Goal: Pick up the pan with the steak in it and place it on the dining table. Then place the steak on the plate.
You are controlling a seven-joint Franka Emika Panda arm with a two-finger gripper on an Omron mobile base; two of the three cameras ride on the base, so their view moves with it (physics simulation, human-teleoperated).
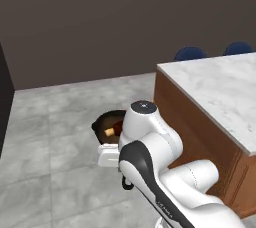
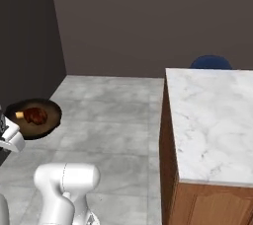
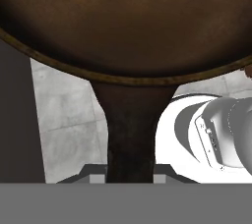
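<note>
The hand (image 3: pixel 130 176), at 6 o'clock in its own view, is closed on the handle (image 3: pixel 130 134) of the pan (image 3: pixel 125 21); the fingertips are cut off by the lower edge, so the contact itself is hard to make out. The handle runs up toward 12 o'clock into the brownish pan bowl, which spans the upper half of that view. In the right base view the pan (image 2: pixel 33 118) hangs above the grey floor (image 2: pixel 108 120) at about 9 o'clock, with the steak (image 2: pixel 35 115) inside it, its pale bit turned toward 9 o'clock. In the left base view the pan (image 1: pixel 106 122) sits near centre, partly hidden behind the arm (image 1: pixel 150 142), and the steak (image 1: pixel 114 130) shows only as a small sliver at the arm's edge. The desk (image 2: pixel 212 120), a veined marble top on a wooden base, lies well apart at 3 o'clock, with a blue stool (image 2: pixel 211 62) behind it at 1 o'clock. Judged step: carrying the pan to the desk, not yet set down. The next move calls for bringing the pan level over the marble top, clear of its edge, then lowering it. The plate cannot be located from these views.
</note>
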